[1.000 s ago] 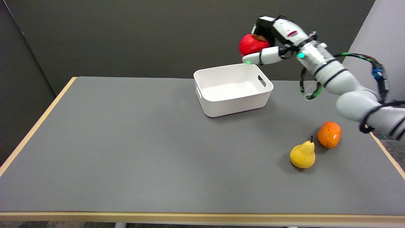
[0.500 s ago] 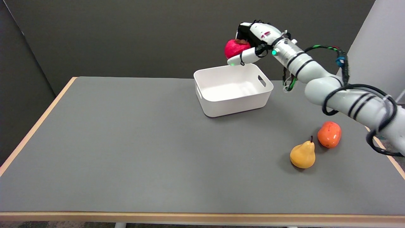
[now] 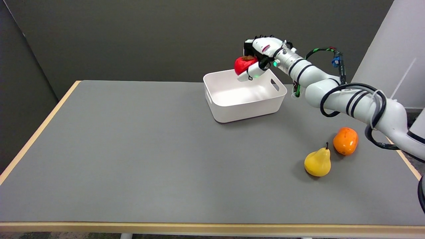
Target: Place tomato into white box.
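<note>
One gray table [image 3: 132, 149] is seen, smooth and flat. One white box [image 3: 244, 94] with handle holes is set at the far side. One red tomato [image 3: 243, 64] is pinched by the right hand [image 3: 257, 56], fingers curled, over the box. One yellow pear [image 3: 318, 162] and one orange fruit [image 3: 345, 140] are laid near right.

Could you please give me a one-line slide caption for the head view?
Right hand holds the tomato over the white box; a pear and orange fruit lie nearby.
</note>
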Available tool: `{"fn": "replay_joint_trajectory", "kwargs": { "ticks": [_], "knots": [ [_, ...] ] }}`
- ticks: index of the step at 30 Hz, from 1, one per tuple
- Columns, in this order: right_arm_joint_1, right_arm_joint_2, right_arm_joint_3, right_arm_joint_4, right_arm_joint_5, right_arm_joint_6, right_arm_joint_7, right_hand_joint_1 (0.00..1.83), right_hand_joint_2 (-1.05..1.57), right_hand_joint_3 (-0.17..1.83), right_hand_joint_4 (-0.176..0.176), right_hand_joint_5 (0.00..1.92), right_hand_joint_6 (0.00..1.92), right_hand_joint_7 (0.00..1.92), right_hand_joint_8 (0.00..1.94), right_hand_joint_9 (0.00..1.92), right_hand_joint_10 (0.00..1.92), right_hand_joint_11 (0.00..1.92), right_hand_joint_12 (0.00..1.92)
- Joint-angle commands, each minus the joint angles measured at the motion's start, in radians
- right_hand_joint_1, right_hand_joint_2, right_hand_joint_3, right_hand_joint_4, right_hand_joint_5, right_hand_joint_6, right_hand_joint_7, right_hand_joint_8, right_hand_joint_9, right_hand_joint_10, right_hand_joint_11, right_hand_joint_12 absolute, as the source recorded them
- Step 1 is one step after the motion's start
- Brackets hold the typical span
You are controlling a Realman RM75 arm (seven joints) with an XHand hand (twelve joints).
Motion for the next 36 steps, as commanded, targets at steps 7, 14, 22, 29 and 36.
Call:
{"fn": "replay_joint_trajectory", "kwargs": {
  "ticks": [7, 14, 22, 29, 36],
  "knots": [
    [0.036, -0.028, -0.148, 0.123, 0.028, -0.009, 0.010, 0.48, 0.74, 0.96, 0.106, 0.24, 0.54, 0.42, 0.48, 0.41, 0.87, 0.26, 1.31],
    [0.004, 0.025, -0.157, 0.031, 0.043, -0.013, 0.010, 0.30, 0.69, 0.92, 0.111, 0.18, 0.41, 0.31, 0.34, 0.28, 0.67, 0.21, 1.24],
    [-0.068, 0.147, -0.135, -0.166, 0.043, 0.010, 0.009, 0.29, 0.65, 0.96, 0.117, 0.18, 0.43, 0.29, 0.33, 0.26, 0.66, 0.19, 1.28],
    [-0.127, 0.311, -0.029, -0.393, 0.111, 0.126, 0.010, 0.28, 0.64, 0.95, 0.120, 0.19, 0.44, 0.29, 0.33, 0.26, 0.66, 0.20, 1.29],
    [-0.010, 0.343, -0.063, -0.436, 0.130, 0.113, 0.052, 0.26, 0.66, 0.91, 0.124, 0.20, 0.44, 0.32, 0.35, 0.29, 0.68, 0.23, 1.29]
  ]
}}
